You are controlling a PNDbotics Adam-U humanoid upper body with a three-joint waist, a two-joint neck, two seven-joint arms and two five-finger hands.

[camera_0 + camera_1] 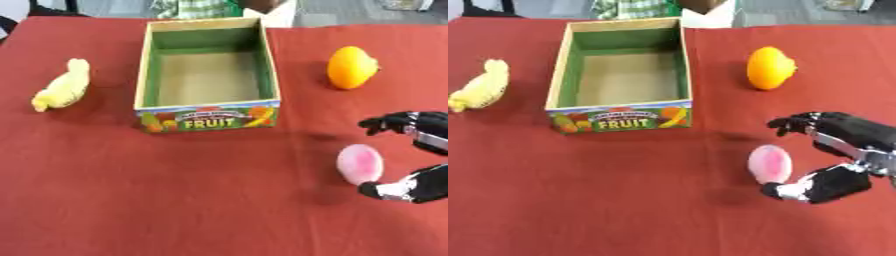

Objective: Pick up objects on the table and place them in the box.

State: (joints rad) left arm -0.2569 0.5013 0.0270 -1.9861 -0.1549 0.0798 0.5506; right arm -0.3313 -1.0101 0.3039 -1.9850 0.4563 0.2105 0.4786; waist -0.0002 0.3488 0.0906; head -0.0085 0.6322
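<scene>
A red-covered table (pixel 175 200) is shown from above, with an open cardboard box (pixel 208 117) taken here as the landmark. The box is seen with green inner walls, a bare brown floor, and a front panel printed with fruit pictures and the word FRUIT. Nothing is seen inside it.

To the left of the box, well apart from it, a pale yellow soft object (pixel 63 86) is laid on the cloth, elongated and narrower at its lower end. To the right of the box, level with its far half, an orange rounded fruit (pixel 770 67) is set on the cloth, also well apart from the box wall.

In front of the box and to its right, a pink egg-shaped object (pixel 769 164) is found on the table, nearer the viewer than the printed panel and clear of it. The robot's right hand (pixel 842 155), black with silver parts, is brought in from the right edge beside this pink object. Its fingers (pixel 798 122) are spread above and behind the object, while the thumb (pixel 794 190) is placed against the object's lower right side; the hand is not closed around the object. The left hand is shown in neither view.
</scene>
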